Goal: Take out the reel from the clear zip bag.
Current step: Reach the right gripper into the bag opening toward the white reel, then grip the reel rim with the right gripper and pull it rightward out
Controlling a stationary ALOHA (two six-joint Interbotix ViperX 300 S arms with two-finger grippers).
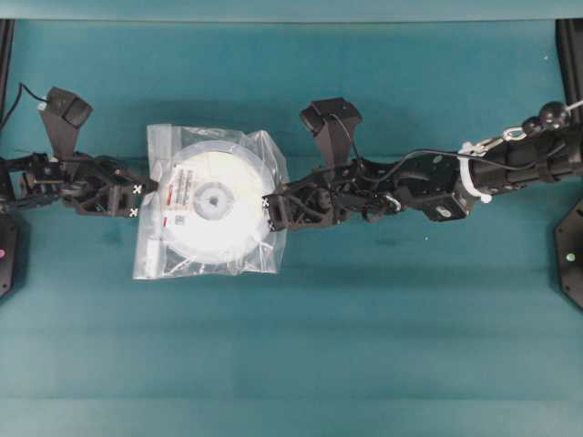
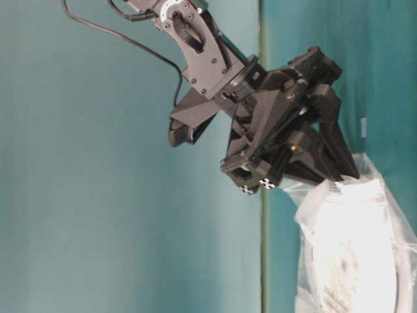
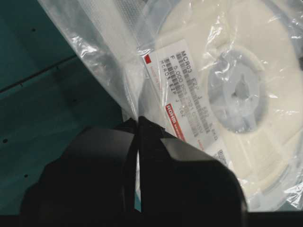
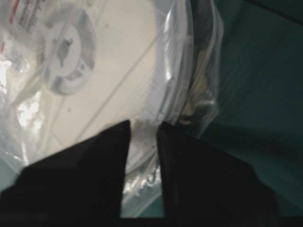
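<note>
The clear zip bag (image 1: 264,147) lies flat on the teal table, and the white reel (image 1: 228,229) with its grey hub and red-marked label is inside it. My left gripper (image 1: 137,200) is shut on the bag's left edge by the zip strip. In the left wrist view its fingertips (image 3: 138,120) pinch the film (image 3: 94,52) just beside the reel's label (image 3: 184,94). My right gripper (image 1: 265,212) is at the bag's right edge. In the right wrist view its jaws (image 4: 143,126) stand narrow around the bag film (image 4: 203,94) and the reel's rim (image 4: 118,71).
Bare teal table (image 1: 364,346) stretches in front of and behind the bag. Black frame posts (image 1: 569,55) stand at the far corners. In the table-level view a black arm reaches down to the bag's top edge (image 2: 365,195).
</note>
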